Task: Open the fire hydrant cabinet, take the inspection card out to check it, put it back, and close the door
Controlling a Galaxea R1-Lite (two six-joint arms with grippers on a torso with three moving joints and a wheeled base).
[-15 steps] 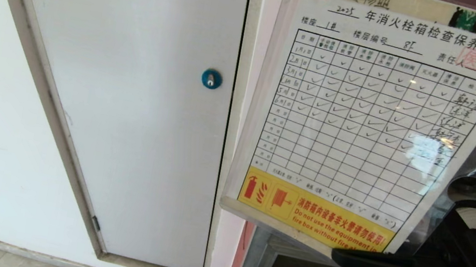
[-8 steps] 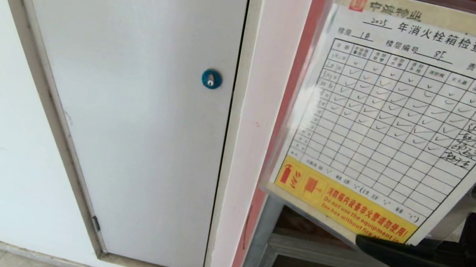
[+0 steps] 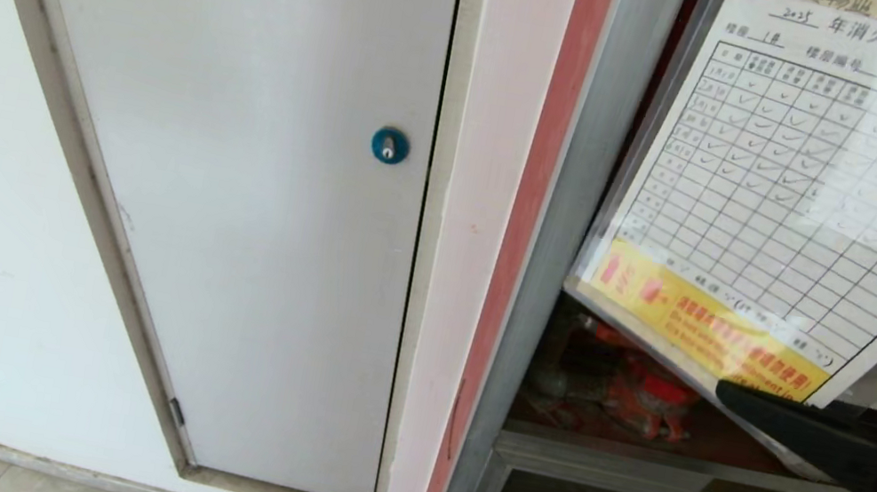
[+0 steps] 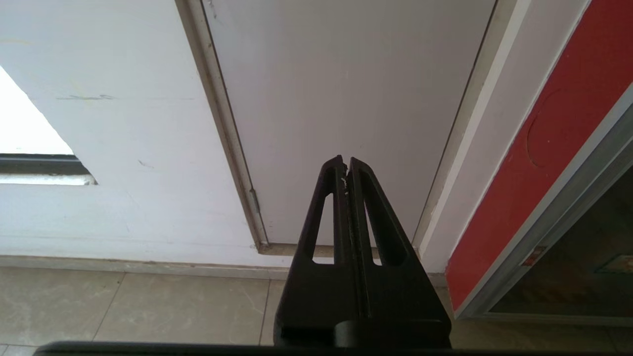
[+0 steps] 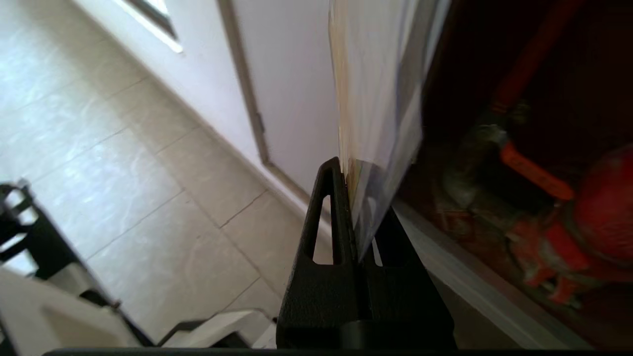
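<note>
Pinching the light, slick laminated white inspection card [image 3: 808, 194] at its lower corner, the right gripper [image 3: 737, 395] is clenched; it may flex.

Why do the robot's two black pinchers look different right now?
The right tool is shut on the inspection card, pinching its bottom edge; the left tool is shut on nothing. The right tool is at the open fire hydrant cabinet; the left tool points at the white door. Both are black.

"年消火栓箱" on inspection card [image 3: 812, 177]
</note>
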